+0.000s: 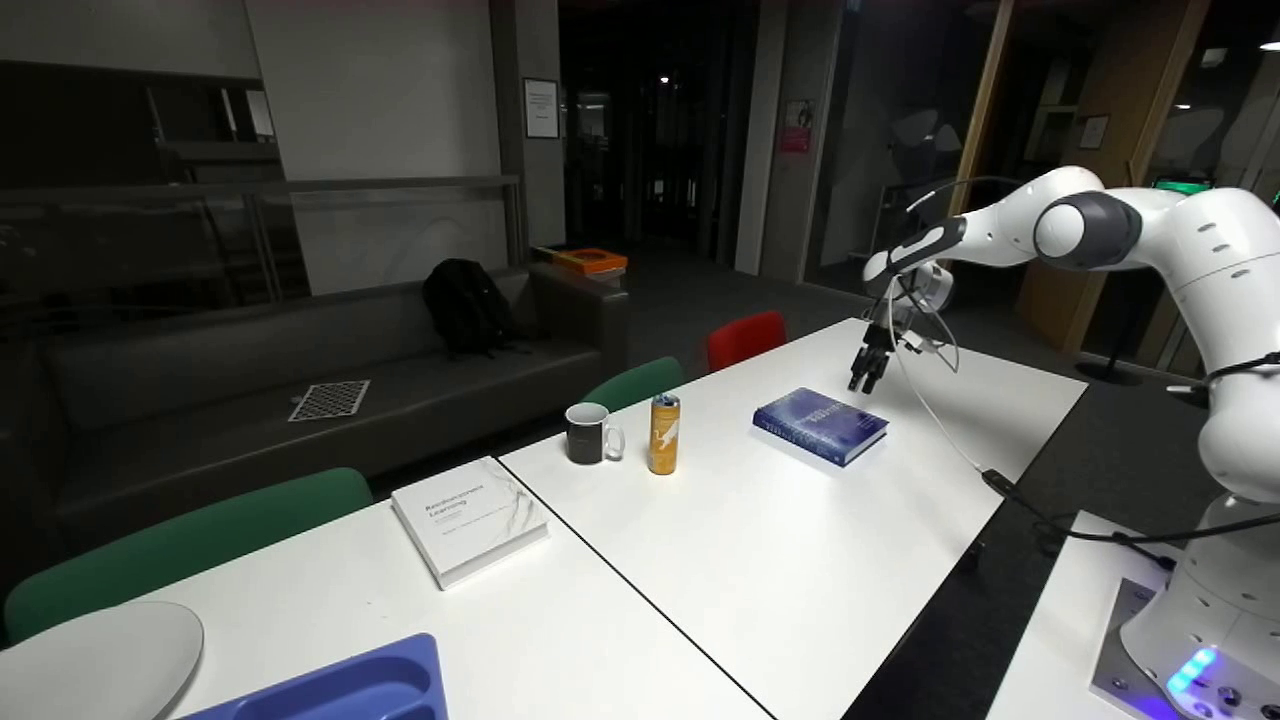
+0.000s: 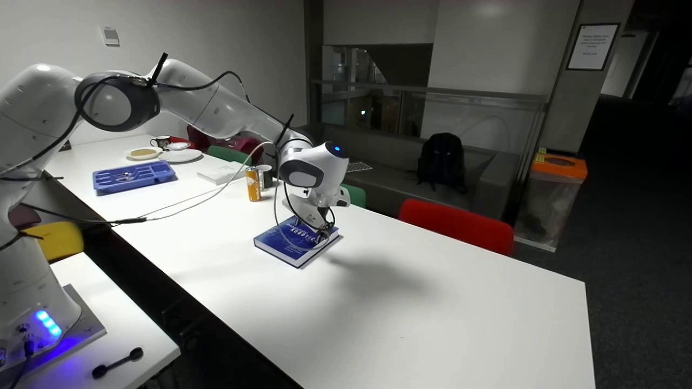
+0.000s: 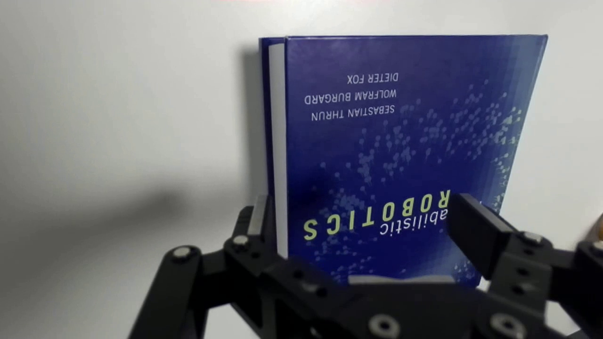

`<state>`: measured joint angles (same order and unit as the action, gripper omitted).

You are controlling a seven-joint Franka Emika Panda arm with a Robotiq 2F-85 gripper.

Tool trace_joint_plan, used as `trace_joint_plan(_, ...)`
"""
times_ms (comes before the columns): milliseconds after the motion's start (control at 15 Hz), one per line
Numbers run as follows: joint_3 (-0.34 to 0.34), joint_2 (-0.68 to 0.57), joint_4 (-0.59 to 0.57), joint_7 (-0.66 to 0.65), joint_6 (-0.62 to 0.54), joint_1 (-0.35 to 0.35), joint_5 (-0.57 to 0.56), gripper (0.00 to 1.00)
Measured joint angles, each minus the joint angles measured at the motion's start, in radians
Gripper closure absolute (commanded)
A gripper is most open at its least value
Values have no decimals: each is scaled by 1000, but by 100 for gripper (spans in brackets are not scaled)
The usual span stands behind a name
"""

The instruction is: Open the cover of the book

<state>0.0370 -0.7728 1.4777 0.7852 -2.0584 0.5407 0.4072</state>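
near the orange can (image 1: 663, 440) and mug (image 1: 586, 436), blue book (image 1: 820, 424), gripper (image 1: 862, 386) wide above its edge

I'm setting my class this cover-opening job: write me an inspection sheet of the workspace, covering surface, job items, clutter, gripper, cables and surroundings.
Surface: two white tables, butted together.
Blue book: lying flat on the table.
Cover: shut, title side up.
Clutter: white book, mug, orange can, blue tray, plate.
Gripper: open, gripping nothing; not touching the cover.
Cables: white cable hanging in a loop from the robot arm; might snag.
Surroundings: sofa bearing a black backpack; green chair and red chair along the tables.
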Motion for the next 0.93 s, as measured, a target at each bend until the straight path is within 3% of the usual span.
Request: trace_joint_plan(933,0,-40,-15,-47,100,8,0,0)
